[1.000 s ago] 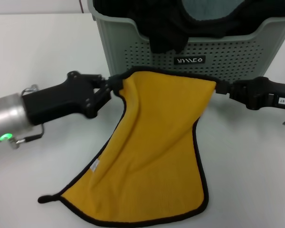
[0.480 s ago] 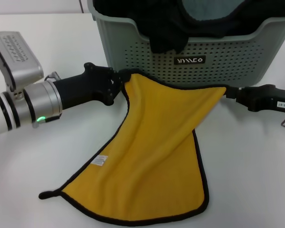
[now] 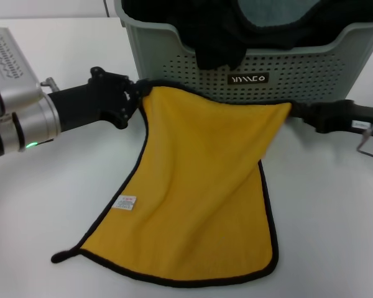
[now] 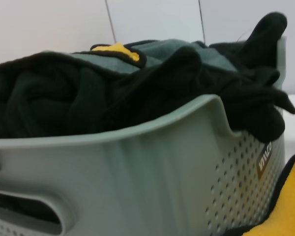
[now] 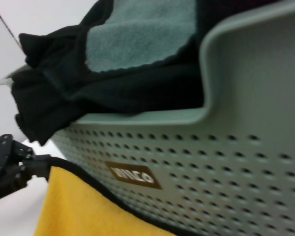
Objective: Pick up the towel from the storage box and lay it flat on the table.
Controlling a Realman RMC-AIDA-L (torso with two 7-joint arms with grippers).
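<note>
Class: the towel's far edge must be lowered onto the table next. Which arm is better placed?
Neither alone: left end effector and right end effector each pinch one far corner of the towel, so both lower together.

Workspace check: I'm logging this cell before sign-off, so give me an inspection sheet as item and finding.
Surface: white table, bare around the work.
Towel: yellow towel out of the box, far corners lifted, near half lying on the table, white label up, black loop at the near left corner.
Storage box: grey-green storage box upright behind the towel.
Clutter: black cloth spilling over the box rim; grey-teal cloth on top.
Claws: left claw shut on the towel's far left corner; right claw shut on the far right corner.
Cables: thin grey cable at the right gripper.
Surroundings: pale wall behind the box.
</note>
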